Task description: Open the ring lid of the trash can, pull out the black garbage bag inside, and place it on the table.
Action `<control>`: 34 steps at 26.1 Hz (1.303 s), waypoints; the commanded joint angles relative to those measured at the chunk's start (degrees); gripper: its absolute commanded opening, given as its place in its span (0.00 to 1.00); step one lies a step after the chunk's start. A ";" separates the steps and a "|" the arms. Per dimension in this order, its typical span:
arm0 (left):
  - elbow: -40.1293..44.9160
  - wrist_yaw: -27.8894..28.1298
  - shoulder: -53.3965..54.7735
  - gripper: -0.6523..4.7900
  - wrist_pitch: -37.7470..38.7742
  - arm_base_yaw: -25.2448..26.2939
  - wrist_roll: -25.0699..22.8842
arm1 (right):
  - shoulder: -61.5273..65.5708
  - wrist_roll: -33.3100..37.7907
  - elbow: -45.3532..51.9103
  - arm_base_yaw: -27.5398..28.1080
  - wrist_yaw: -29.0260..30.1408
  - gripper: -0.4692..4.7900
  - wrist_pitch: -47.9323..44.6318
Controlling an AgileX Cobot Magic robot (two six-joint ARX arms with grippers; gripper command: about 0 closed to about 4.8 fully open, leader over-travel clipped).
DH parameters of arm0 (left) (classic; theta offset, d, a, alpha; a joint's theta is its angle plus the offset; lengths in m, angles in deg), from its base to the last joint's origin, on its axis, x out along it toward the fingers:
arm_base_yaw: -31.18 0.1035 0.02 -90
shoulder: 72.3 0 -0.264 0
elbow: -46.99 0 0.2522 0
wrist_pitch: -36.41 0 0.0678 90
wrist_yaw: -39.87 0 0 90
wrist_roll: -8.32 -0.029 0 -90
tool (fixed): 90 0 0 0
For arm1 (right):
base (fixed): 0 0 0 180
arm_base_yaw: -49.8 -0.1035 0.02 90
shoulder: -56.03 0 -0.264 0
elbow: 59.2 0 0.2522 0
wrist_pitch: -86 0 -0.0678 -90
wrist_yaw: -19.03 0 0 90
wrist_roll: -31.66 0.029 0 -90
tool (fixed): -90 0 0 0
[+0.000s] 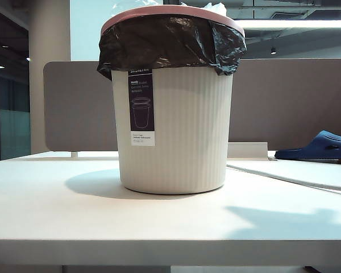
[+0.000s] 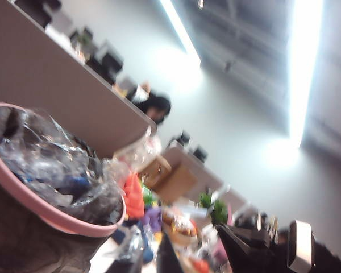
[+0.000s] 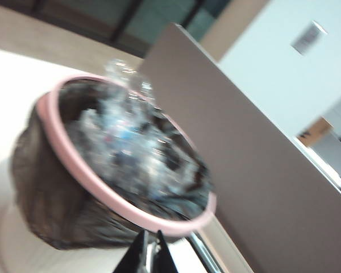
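Ring lid point(image 1: 171, 12) seated on trash can point(image 1: 176, 131) on table point(image 1: 57, 216), over black garbage bag point(image 1: 170, 42). Right gripper point(image 3: 150, 256) pressed together, just beside lid. Left gripper point(image 2: 193, 250) near rim; spread cannot be told.

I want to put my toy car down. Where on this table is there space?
The table is bare in front of the trash can and to its left, out to the front edge. The right back corner is busier, with a blue slipper there. Neither gripper shows in the exterior view; the right gripper hangs shut beside the ring lid.
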 commanded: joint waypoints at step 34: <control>-10.05 17.81 36.44 0.48 2.40 -25.94 -1.84 | 18.45 -3.10 -7.19 -29.00 -42.36 0.13 -0.81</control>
